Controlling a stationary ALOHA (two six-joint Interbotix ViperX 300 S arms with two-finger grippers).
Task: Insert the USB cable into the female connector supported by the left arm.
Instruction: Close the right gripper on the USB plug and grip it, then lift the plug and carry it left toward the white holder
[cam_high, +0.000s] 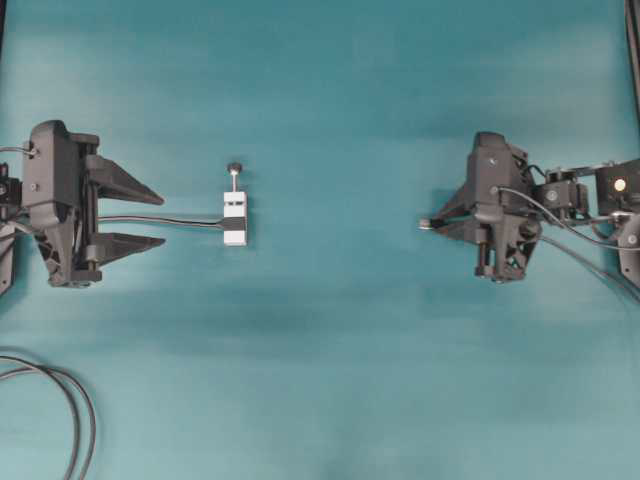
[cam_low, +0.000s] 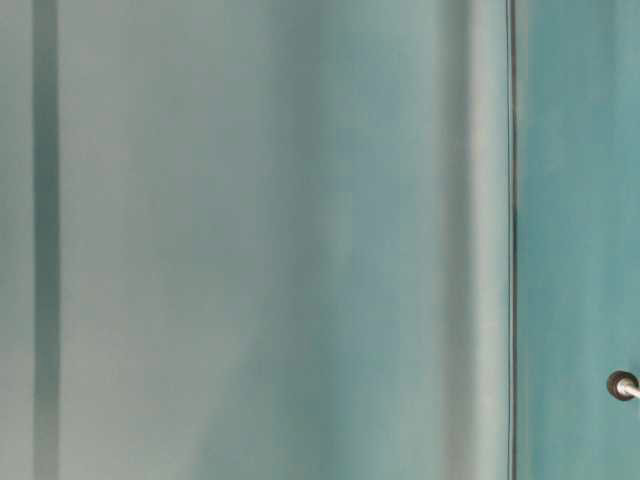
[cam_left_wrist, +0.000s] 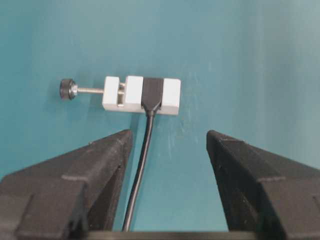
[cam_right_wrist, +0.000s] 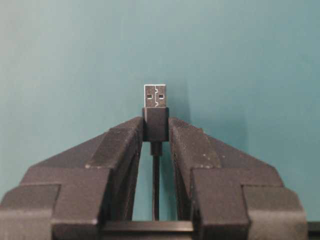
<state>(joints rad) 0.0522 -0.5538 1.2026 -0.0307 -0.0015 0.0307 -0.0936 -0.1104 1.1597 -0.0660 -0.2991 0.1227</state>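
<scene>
Gripping the USB cable (cam_right_wrist: 155, 125) by its dark plug body, the right gripper (cam_right_wrist: 155, 131) has both fingertips pressed against the plug's sides, with the metal tip projecting clear beyond them and the thin black lead running back between the fingers toward the wrist. In the overhead view this gripper (cam_high: 440, 222) sits well to the right of the female connector (cam_high: 235, 218), with the plug (cam_high: 426, 223) pointing toward that connector across a wide stretch of bare teal table (cam_high: 330, 330). The female connector, taken as the reference landmark, is a small white block with a black band; it lies flat on the table, and its thin pin with a dark round knob (cam_high: 234, 168) extends toward the top edge of the overhead view. The connector's own black cable (cam_high: 160, 219) leads left from the block and passes between the fingers of the left gripper (cam_high: 160, 220). The left gripper is released: its two wedge fingers (cam_left_wrist: 107, 160) stand spread apart, left of the connector and not touching it, with the cable lying loose in the gap nearer one finger. A thicker looped black cable (cam_high: 75, 410) lies on the table well below and left of the connector. The table-level view shows only blurred teal surfaces and a small round metal-rimmed knob (cam_low: 622, 385) at its right edge.
</scene>
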